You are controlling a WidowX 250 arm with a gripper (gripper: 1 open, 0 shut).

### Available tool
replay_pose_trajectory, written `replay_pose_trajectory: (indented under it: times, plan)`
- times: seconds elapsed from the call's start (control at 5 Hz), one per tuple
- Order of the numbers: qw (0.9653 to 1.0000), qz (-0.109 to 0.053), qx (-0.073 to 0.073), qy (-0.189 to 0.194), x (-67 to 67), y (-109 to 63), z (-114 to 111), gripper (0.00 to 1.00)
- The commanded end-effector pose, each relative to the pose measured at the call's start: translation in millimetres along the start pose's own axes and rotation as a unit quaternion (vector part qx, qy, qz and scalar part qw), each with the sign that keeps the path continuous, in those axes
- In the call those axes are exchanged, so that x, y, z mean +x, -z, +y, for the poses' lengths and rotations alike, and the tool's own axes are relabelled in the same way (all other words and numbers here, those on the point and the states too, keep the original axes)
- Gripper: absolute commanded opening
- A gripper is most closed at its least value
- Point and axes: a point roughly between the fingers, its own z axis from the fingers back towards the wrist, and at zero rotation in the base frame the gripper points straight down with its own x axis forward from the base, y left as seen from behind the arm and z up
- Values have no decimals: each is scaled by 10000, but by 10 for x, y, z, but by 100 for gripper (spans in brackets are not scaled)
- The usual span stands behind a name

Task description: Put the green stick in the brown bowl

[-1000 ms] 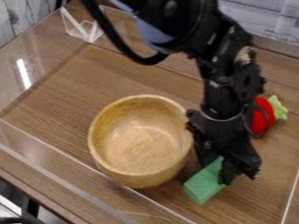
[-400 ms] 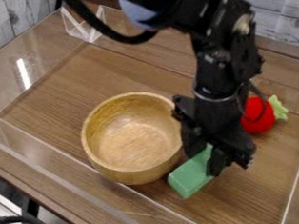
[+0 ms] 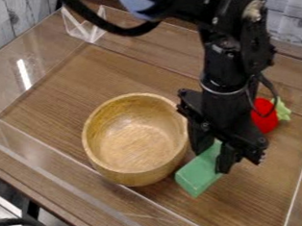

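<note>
Green Block at My Pincer

The round light-brown wooden bowl (image 3: 136, 135) sits on the wooden table (image 3: 63, 101). Beside it, my black pincer (image 3: 206, 155) grips the flat rectangular light-green block (image 3: 197, 177). A red toy (image 3: 263, 114) lies behind my arm.

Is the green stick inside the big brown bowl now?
No, the green stick is outside the brown bowl, beside it, under the gripper.
</note>
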Motion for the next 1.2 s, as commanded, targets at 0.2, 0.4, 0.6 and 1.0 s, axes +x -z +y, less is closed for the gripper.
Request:
replay_pose_trajectory:
  times: [0.2,0.4,0.6,1.0]
  plan:
    - [9986,-174,75,-491,105,-104,73,0]
    - [9967,-151,115,-795,67,-139,127,0]
    - [9939,-144,153,-1078,62,-177,273,0]
    - [9932,-264,158,-1124,22,-328,450,0]
